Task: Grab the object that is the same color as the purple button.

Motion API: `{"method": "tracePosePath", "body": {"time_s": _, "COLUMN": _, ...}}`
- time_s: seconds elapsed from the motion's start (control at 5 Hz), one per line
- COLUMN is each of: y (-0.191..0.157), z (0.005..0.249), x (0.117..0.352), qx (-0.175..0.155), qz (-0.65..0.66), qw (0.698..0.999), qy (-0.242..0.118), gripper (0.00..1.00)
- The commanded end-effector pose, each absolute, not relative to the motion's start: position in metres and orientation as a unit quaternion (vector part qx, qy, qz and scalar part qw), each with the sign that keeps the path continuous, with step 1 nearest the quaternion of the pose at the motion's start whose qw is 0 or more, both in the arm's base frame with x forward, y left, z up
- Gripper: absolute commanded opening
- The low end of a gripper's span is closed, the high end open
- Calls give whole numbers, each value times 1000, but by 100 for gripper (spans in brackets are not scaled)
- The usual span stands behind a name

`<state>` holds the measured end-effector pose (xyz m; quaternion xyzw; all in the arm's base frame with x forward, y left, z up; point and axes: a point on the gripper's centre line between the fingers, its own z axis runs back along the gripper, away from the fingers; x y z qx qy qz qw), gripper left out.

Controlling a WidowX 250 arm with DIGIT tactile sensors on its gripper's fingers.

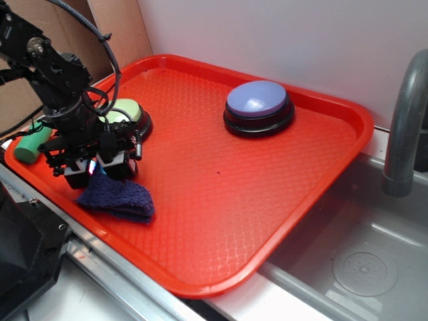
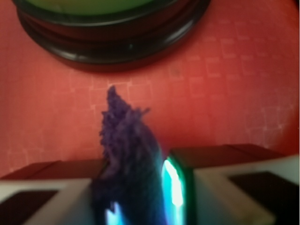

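The dark purple knitted cloth [image 1: 119, 198] lies on the red tray [image 1: 221, 200] near its left front edge, one corner pulled up between my fingers. In the wrist view the cloth [image 2: 126, 154] stands bunched between the two glowing pads. My gripper [image 1: 93, 168] is shut on it, just above the tray floor. The purple button [image 1: 258, 107] with a black base sits at the tray's far middle, well to the right of my gripper.
A light green dome button [image 1: 127, 115] stands just behind my gripper, also filling the top of the wrist view as the green button [image 2: 112, 28]. A green cylinder [image 1: 30, 146] lies at the tray's left rim. A grey sink [image 1: 361, 261] and faucet [image 1: 404, 120] are on the right.
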<state>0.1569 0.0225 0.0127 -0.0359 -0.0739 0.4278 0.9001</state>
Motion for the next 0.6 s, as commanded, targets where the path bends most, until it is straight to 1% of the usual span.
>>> {"method": "tracePosePath", "body": {"time_s": 0.0, "y": 25, "z": 63, "x": 163, "qx": -28, "qz": 339, "qw": 936, "qy": -87, "gripper": 0}}
{"method": "tracePosePath", "body": {"time_s": 0.2, "y": 21, "z": 93, "x": 169, "qx": -20, "qz": 255, "qw": 964, "qy": -77, "gripper": 0}}
{"method": "tracePosePath", "body": {"time_s": 0.4, "y": 18, "z": 125, "x": 181, "qx": -22, "qz": 163, "qw": 984, "qy": -68, "gripper": 0}}
